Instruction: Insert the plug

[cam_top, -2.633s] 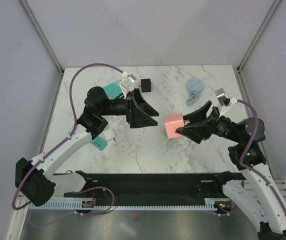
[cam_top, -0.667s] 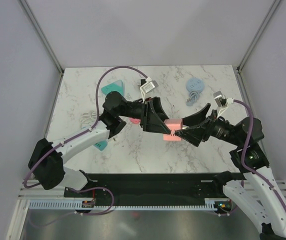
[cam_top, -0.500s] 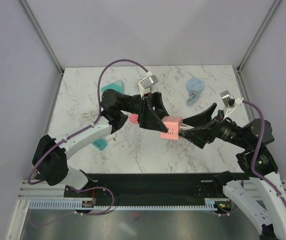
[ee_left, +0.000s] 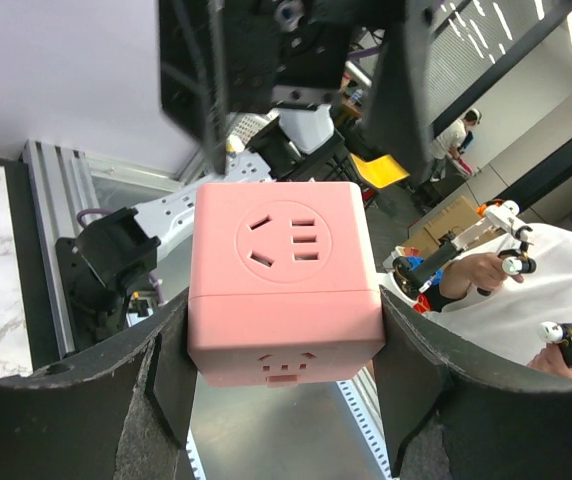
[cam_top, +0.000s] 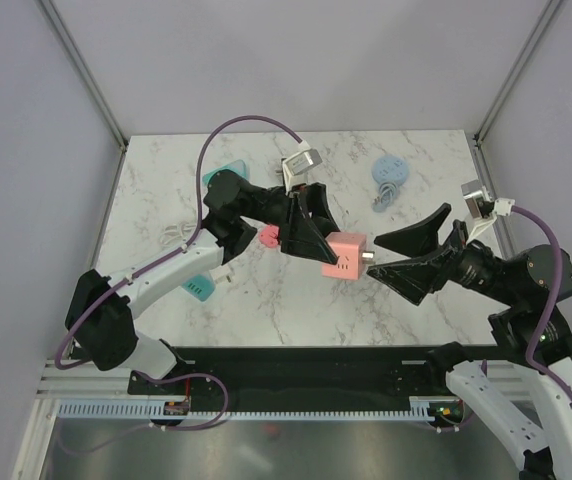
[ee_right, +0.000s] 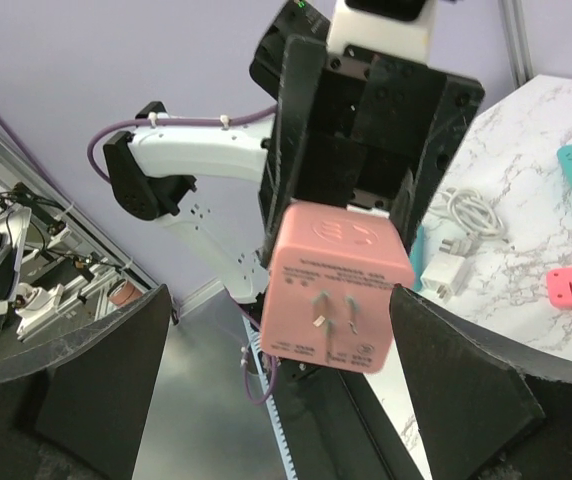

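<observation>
the right gripper [cam_top: 374, 254] hangs nearest, its jaws spread wide to either side of the pronged end of the pink cube adapter [cam_top: 343, 255], apart from it in its own wrist view. it carries nothing. the left gripper [ee_left: 284, 330] pinches the cube by two opposite sides and holds it in the air above the marble table [cam_top: 266, 300]. the socket face looks back at the left wrist and the prongs point away, bare, probably so they can be steered into an outlet. farther off on the table lie a small pink block [cam_top: 268, 236] and a white charger [cam_top: 178, 235]. at the far left sits a teal power strip [cam_top: 228, 176], the likely target. the plug is not yet inserted.
</observation>
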Robot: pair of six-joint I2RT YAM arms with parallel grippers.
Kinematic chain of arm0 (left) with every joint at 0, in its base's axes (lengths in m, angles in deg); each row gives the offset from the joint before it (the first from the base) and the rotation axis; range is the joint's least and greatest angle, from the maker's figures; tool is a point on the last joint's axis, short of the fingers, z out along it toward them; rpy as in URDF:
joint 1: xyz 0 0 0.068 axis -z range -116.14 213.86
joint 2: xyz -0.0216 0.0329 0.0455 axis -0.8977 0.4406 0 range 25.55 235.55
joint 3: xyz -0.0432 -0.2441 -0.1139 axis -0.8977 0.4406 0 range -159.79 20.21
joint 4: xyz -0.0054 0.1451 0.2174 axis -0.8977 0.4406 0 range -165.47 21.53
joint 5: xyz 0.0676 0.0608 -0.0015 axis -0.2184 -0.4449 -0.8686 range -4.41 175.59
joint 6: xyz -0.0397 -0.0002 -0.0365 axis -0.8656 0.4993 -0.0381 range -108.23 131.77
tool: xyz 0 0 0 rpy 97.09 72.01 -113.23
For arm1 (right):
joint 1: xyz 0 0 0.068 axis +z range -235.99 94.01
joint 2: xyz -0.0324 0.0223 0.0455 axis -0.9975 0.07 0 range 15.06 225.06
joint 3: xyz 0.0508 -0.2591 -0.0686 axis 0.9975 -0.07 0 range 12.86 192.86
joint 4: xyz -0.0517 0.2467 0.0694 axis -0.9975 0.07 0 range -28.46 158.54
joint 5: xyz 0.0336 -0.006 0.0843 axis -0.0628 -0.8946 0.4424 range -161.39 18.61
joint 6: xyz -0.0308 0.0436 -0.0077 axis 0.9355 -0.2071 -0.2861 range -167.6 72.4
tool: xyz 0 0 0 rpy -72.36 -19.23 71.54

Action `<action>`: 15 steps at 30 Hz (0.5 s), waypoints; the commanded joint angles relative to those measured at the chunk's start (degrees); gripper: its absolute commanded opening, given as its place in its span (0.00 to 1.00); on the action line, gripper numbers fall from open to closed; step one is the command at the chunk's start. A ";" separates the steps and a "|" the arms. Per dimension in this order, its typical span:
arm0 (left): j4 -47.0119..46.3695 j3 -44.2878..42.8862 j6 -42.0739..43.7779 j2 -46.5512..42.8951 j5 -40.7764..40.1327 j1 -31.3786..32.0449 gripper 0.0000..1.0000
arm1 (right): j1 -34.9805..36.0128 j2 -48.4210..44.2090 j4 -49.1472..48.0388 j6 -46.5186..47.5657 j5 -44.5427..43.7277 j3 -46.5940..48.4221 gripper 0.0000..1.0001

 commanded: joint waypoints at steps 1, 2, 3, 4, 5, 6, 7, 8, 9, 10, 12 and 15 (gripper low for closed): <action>6.55 -2.57 6.87 -1.93 -0.89 -0.22 0.02 | 0.10 1.23 -0.12 -0.35 -2.78 4.62 0.98; 6.73 -2.48 7.23 -2.11 -0.98 -0.31 0.02 | 0.10 1.85 0.14 -0.44 -2.87 4.98 0.98; 6.82 -2.39 7.41 -2.20 -0.98 -0.31 0.02 | 0.10 2.11 0.23 -0.27 -3.22 5.15 0.98; 7.00 -2.30 7.41 -2.37 -1.07 -0.40 0.02 | 0.10 2.29 0.58 -0.18 -3.48 5.07 0.98; 7.09 -2.30 7.50 -2.55 -0.98 -0.40 0.02 | 0.10 2.38 0.76 0.00 -3.83 4.89 0.98; 7.26 -2.13 7.85 -2.64 -0.98 -0.48 0.02 | 0.10 2.64 0.93 0.17 -4.10 4.63 0.98; 8.13 -2.12 8.11 -2.73 -1.07 -0.57 0.02 | 0.10 2.73 1.20 0.35 -4.01 4.28 0.98; 8.49 -2.04 8.37 -3.16 -1.15 -0.75 0.02 | 0.10 2.82 1.29 0.35 -4.01 4.02 0.98; 8.75 -1.69 8.99 -3.34 -1.68 -0.84 0.02 | 0.10 2.99 1.37 0.35 -4.01 3.93 0.98; 9.10 -1.51 9.25 -3.60 -2.21 -1.01 0.02 | 0.10 3.08 1.64 0.52 -3.84 3.75 0.97; 10.33 -0.72 10.04 -4.65 -4.04 -1.63 0.02 | 0.19 2.82 1.90 0.79 -3.58 3.58 0.97; 12.44 -0.02 11.01 -5.89 -7.03 -2.24 0.02 | 0.10 2.21 2.86 2.19 -3.75 2.70 0.98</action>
